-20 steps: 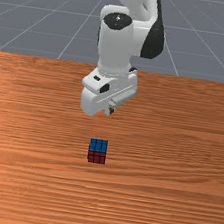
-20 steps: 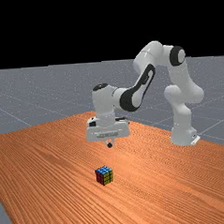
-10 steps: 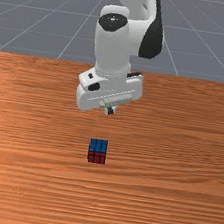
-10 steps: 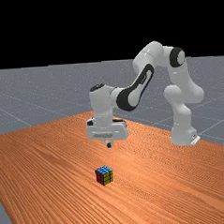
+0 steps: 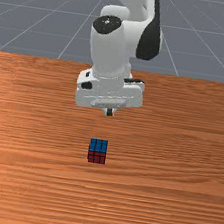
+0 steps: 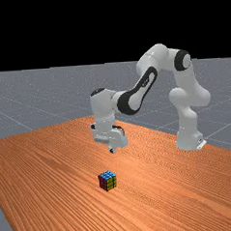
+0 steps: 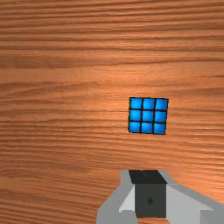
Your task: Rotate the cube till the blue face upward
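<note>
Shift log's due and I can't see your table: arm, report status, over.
Gripper shut, holding nothing, above the table. Cube resting there, blue face already up. No obstruction seen.

Our front view faces the arm [image 5: 108, 50] head-on, angled down over the bench [image 5: 173, 193]. Our far view slants down from the side, farther off; our wrist view, nearest, looks down past the end effector [image 5: 109, 113]. All three share the cube [image 5: 97, 151].

Black-gridded cube [image 6: 107, 181]: blue top, red and yellow sides. Wooden surface [image 5: 174, 183]: orange-brown, darker streaked grain.
</note>
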### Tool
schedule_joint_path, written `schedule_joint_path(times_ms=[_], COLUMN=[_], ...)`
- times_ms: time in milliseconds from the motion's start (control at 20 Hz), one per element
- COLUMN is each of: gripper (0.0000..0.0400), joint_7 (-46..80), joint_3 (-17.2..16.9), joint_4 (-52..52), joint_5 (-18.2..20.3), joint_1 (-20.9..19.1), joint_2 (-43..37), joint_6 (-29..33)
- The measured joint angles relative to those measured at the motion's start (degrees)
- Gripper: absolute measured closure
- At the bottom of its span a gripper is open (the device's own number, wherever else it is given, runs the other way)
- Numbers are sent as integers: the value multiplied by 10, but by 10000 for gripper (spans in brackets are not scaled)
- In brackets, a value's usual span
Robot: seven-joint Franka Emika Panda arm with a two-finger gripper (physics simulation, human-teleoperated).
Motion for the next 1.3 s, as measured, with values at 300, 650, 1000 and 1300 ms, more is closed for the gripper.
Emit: schedule_joint_path(times_ms=[300, 650, 1000, 1300], gripper=[400, 400, 400, 358], joint_7=[34, 42, 42, 57], joint_3=[-3, -10, -7, -9], joint_4=[42, 79, 83, 85], joint_5=[11, 6, 5, 1], joint_1=[-2, -11, -6, 10], joint_2=[55, 133, 154, 164], joint_6=[28, 48, 65, 115])
